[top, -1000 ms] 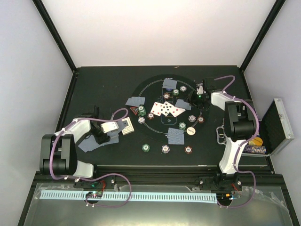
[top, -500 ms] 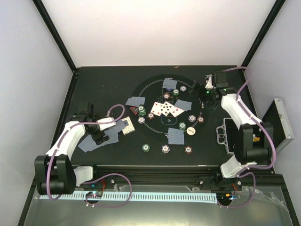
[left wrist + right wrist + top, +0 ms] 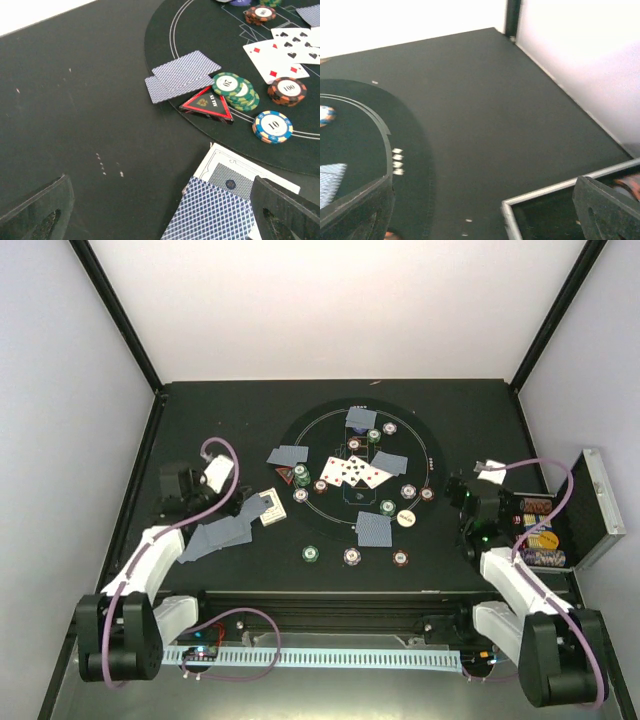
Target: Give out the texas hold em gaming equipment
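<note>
Two sets of jaws stand spread wide, and neither holds anything. Your left gripper point(image 3: 178, 485) hangs over the bare table left of the round mat point(image 3: 300, 435). Low in its wrist view you see a face-down card point(image 3: 210, 217) overlapping a white-bordered card point(image 3: 250, 175) box, both lying on the table.

Your right gripper point(image 3: 468, 502) sits off the mat's right side, near the open silver case point(image 3: 598, 502). Its wrist view shows dark table, the mat's curved edge and a corner of the case rim.

You find most of the equipment on the mat. The fan of face-up cards point(image 3: 355, 471) lies near the centre. Two grey-blue-backed cards point(image 3: 182, 75) overlap at the mat's left edge. The red triangle marker point(image 3: 206, 102) lies just beside them and touches the stack of green chips point(image 3: 235, 89). Close by sit a red-brown chip point(image 3: 286, 91) marked 100 and a blue-and-yellow chip point(image 3: 272, 125) marked 10. The white round button point(image 3: 405, 517) rests right of centre, and three single chips point(image 3: 352, 556) are spaced along the mat's near edge.
</note>
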`<action>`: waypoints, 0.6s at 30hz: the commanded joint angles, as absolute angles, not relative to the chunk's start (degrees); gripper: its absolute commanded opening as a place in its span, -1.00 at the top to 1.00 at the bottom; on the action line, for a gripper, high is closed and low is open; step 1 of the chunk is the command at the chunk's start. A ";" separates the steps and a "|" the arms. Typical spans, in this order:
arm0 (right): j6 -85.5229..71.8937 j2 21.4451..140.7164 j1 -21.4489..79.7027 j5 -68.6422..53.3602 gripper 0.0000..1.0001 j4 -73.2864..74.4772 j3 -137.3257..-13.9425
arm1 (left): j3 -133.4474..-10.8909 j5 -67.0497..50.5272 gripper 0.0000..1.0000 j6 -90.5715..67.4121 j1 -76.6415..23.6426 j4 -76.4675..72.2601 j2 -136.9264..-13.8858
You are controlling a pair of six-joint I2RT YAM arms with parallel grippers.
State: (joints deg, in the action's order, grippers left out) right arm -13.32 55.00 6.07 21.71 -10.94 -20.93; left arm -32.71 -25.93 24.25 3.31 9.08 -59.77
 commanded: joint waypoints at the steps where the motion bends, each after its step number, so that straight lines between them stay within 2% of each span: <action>1: -6.93 58.72 5.90 33.88 -1.00 -34.51 -16.67 | -22.22 -26.54 -0.98 11.05 3.64 -25.21 -61.88; 5: -7.90 64.36 5.88 33.03 -1.00 -44.05 -14.33 | -14.80 -24.48 -0.98 8.96 3.58 -44.73 -65.97; 9: -7.28 69.61 5.90 34.10 -1.00 -52.53 -13.63 | -14.35 -21.12 -0.98 7.73 2.32 -50.78 -69.14; 15: -6.02 74.99 5.71 29.05 -1.00 -58.69 -13.72 | -9.10 -14.15 -0.98 6.05 1.74 -72.22 -80.50; 16: -4.36 75.66 5.69 25.48 -1.00 -58.10 -14.43 | -9.39 -12.83 -0.98 6.08 1.23 -73.93 -81.68; 18: -1.30 79.83 5.26 18.04 -1.00 -60.64 -15.27 | -14.68 -10.67 -0.98 5.33 1.09 -64.07 -80.82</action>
State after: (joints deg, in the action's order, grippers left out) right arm -6.33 75.35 5.96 28.08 -51.90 -13.91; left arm -10.20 -16.23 7.62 2.00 -59.48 -80.14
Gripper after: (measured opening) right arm 1.000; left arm 0.989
